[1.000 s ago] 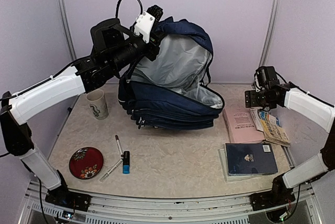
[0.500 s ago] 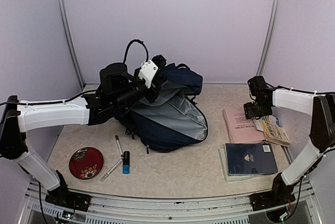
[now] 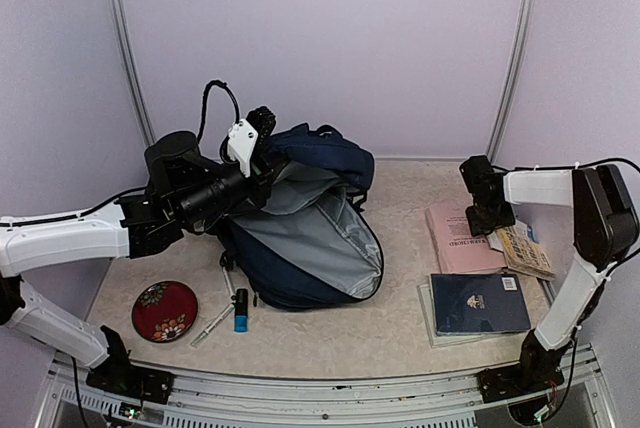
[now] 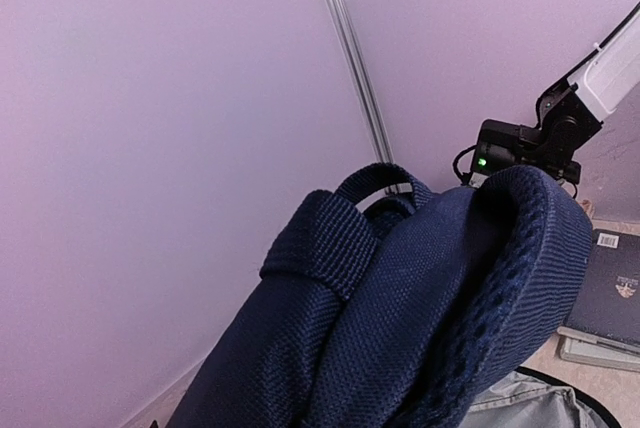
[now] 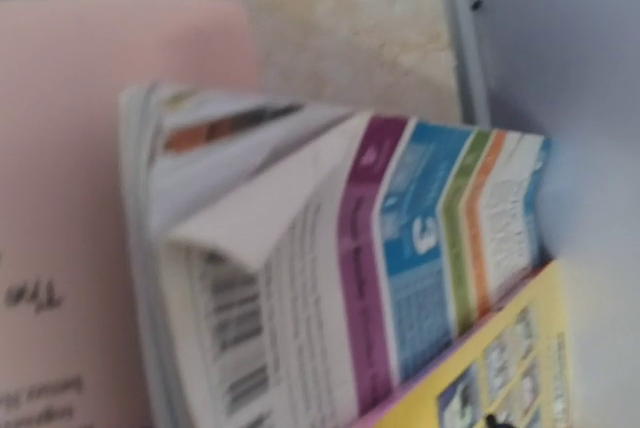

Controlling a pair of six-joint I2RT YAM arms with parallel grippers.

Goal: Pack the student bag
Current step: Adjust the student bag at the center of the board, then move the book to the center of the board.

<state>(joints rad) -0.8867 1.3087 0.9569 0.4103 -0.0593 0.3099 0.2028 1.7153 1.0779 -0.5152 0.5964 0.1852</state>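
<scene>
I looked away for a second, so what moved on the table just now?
The left gripper, still clamped on the top of the student bag, swung down and leftward, so the bag sank and slumped, hiding the cup. The right gripper slid in low over the pink book and colourful booklet. The red dish, pens and blue book stayed put.

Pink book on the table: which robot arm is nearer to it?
Right. The right arm hangs over the pink book, at its far right corner; the left arm is across the table, holding the student bag.
</scene>
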